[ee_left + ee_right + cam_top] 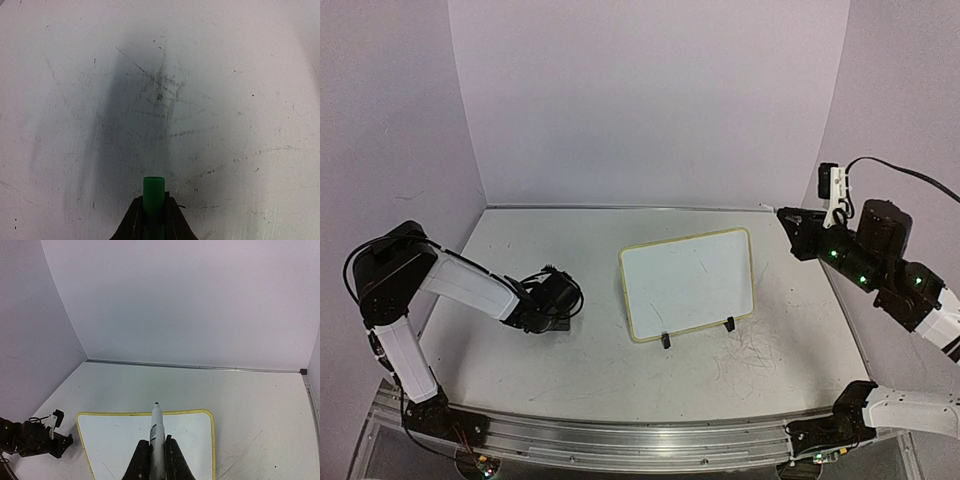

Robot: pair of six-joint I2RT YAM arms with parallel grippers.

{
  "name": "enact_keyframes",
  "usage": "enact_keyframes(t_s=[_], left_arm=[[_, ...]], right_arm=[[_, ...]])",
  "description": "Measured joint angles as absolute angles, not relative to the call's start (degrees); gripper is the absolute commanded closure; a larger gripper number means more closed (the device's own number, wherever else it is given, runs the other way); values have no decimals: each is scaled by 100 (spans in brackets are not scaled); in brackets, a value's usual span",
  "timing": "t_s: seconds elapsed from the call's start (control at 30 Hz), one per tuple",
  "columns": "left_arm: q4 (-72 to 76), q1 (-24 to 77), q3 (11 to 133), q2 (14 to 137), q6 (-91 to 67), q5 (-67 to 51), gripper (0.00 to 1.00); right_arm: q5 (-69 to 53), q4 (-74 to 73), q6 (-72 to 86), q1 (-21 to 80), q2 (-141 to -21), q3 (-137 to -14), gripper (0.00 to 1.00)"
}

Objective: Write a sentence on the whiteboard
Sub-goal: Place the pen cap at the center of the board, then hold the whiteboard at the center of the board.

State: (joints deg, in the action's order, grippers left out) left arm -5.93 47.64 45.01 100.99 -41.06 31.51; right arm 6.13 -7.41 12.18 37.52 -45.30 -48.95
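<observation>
While your whiteboard [688,283] sits well apart from every table [520,245] edge, left gripper [154,212] at nine o'clock clamps green cap [154,192], right gripper [157,455] at three o'clock clamps marker [156,425].

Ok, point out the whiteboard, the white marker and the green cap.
whiteboard [688,283], top view, middle of its face.
white marker [156,432], right wrist view, barrel.
green cap [154,196], left wrist view, upper end.

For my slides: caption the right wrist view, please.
Right gripper shut on a white marker, tip pointing over the whiteboard, no words on it yet.
</observation>
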Motion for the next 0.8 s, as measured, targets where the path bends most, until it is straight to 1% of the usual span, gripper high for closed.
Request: enact_keyframes(t_s=[0.07, 0.13, 0.37, 0.5, 0.7, 0.8], left_arm=[[-587, 4764, 4501, 10101, -4106, 3153, 84], [-582, 4764, 4501, 10101, -4104, 3152, 80], [-689, 4757, 4501, 9903, -4075, 3111, 56], [-851, 4740, 4503, 9465, -4022, 3121, 46], [-1311, 4637, 4525, 8569, -3876, 3111, 25], [-1447, 4382, 4533, 7881, -3715, 2776, 22]], right_arm=[[615, -764, 1225, 3752, -4512, -4895, 100], [617, -795, 1229, 3752, -4500, -4895, 100], [787, -995, 1268, 3752, -4493, -4895, 100], [912, -1085, 1293, 3752, -4486, -4895, 100], [1221, -1297, 1306, 3752, -4504, -4894, 100], [1273, -1366, 1269, 3752, -4566, -4857, 100]])
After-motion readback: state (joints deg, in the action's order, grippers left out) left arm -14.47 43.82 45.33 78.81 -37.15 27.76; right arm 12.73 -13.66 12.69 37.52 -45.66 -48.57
